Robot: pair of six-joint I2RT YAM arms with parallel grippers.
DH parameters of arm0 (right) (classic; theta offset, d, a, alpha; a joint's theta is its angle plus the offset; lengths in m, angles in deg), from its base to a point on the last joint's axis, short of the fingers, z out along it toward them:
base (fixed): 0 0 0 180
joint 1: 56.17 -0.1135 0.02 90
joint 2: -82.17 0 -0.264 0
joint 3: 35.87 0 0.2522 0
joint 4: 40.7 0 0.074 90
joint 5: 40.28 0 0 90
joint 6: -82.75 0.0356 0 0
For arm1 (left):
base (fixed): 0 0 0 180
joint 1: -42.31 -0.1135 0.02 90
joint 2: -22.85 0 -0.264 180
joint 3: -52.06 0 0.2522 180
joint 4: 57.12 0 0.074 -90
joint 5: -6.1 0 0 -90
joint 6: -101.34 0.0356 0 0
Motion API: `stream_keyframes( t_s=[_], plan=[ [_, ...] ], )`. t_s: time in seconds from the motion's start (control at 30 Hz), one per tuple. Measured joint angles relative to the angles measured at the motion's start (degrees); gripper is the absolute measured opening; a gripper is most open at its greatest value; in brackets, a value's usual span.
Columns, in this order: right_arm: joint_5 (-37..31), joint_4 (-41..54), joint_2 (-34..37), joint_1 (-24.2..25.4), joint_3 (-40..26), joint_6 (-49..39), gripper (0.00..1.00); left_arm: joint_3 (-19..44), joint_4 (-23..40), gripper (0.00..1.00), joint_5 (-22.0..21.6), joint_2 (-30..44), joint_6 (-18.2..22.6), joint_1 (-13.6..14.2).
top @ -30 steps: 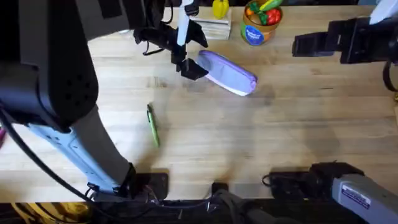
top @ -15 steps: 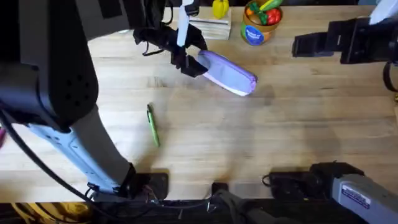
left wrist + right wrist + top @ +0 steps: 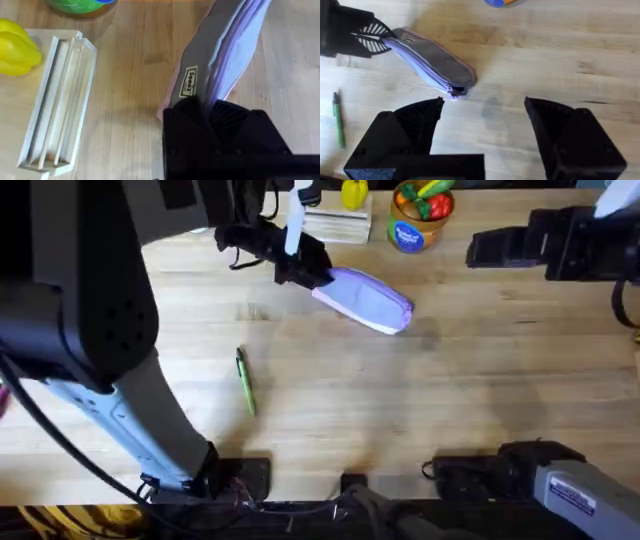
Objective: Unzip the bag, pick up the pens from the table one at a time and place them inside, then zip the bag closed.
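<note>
- Left gripper [image 3: 312, 277]: over the last second it has shut its jaws on the bag's left end and now grips it; before, it stood open at that end. In the left wrist view the black fingers [image 3: 220, 127] are pressed together on the bag's end, next to a small cream label [image 3: 189, 82]. Judgement: this is the anchoring hold for unzipping, not yet the opening itself.
- Bag [image 3: 365, 297]: lavender, lying aslant on the table [image 3: 420, 410], its left end inside the left gripper, its body running away to the right of it. It has shifted a little as the gripper took hold. The zip looks closed along its length; the pull itself cannot be made out for certain.
- Green pen [image 3: 245, 380]: lying loose on the table, well apart from the left gripper, on the side nearer the arm bases. Unmoved; not yet collected. No dark pens can be made out.
- Right gripper [image 3: 482, 117]: fingers spread wide, holding nothing, hanging above bare table. The bag's free end [image 3: 457, 87] lies just ahead of it, towards the left gripper. Little change over the second.
- Judgement: task at its first step; the right gripper would next need to find the zip pull while the left keeps the bag from sliding.
</note>
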Motion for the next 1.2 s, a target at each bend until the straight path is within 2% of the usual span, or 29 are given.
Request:
stream_keyframes(
  t_s=[0.23, 0.33, 0.43, 0.57, 0.87, 1.0, 1.2],
  plan=[
    [4.1, 2.6, 2.0, -1.3, 0.0, 2.5, 0.997, 0.0, 0.0, 0.04, 0.0, 0.0, 0.0, 0.0],
    [4.5, 2.6, 3.5, -3.5, 0.9, 3.0, 0.997, 0.0, 0.0, 0.041, 0.0, 0.0, 0.0, 0.0],
    [4.6, 0.7, 3.6, -6.3, 4.6, 3.9, 0.997, 0.0, 0.0, 0.042, 0.0, 0.0, 0.0, 0.0],
    [4.4, -4.3, 3.6, -10.1, 11.4, 7.0, 0.998, 0.0, 0.0, 0.042, 0.0, 0.0, 0.0, 0.0],
    [0.7, -23.5, 3.6, -19.0, 24.3, 16.6, 0.998, 0.0, 0.0, 0.042, 0.0, 0.0, 0.0, 0.0],
    [-0.4, -24.1, 3.8, -20.3, 25.6, 18.3, 0.998, 0.0, 0.0, 0.042, 0.0, 0.0, 0.0, 0.0],
    [-1.1, -30.0, 9.0, -20.3, 25.6, 19.5, 0.996, 0.0, 0.0, 0.042, 0.0, 0.0, 0.0, 0.0]
  ],
)
